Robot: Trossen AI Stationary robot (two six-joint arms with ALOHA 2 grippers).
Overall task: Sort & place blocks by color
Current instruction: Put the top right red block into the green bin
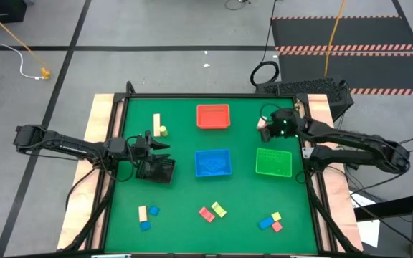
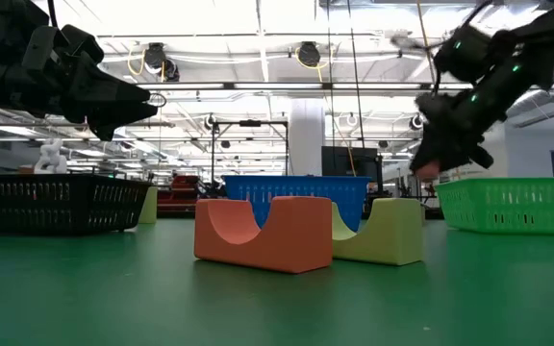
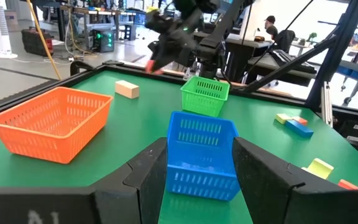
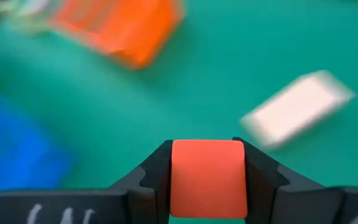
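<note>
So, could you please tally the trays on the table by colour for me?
red tray: 1
blue tray: 1
green tray: 1
black tray: 1
Total: 4

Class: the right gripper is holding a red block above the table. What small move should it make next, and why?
Probably carry it toward the red tray. The right gripper is shut on the red block and hovers near the table's far right, beside the green tray. The colour-matched tray lies to its left. The left gripper waits open by the black tray.
</note>
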